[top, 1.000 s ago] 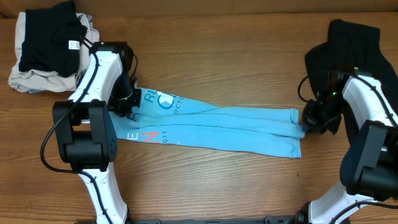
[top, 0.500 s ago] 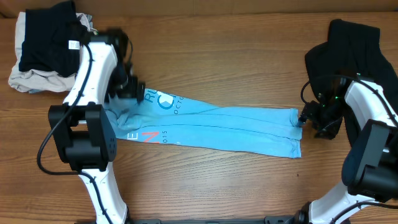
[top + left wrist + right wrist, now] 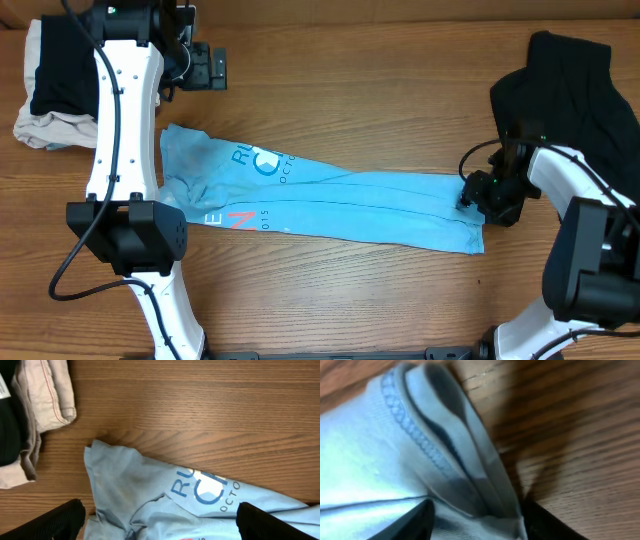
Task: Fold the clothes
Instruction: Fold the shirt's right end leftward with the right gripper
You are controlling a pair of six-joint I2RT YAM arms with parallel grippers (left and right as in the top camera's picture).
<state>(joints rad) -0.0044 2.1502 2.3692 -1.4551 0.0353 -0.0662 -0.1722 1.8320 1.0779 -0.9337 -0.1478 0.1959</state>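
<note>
Blue T-shirt (image 3: 330,205), just one, is laid out. Left gripper (image 3: 214,68) is spread wide, empty; right gripper (image 3: 470,196) can't be judged.

- Large black cloth garment (image 3: 570,80), right edge of wooden table (image 3: 380,90): runs out of overhead view.
- Light blue cloth T-shirt (image 3: 330,195): small print illegible overhead; hem blurred in right wrist view.

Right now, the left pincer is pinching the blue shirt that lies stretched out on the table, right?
No. The blue shirt does lie stretched out on the table, but the left pincer is not pinching it: the left wrist view shows it open and clear of the shirt, touching nothing.
</note>
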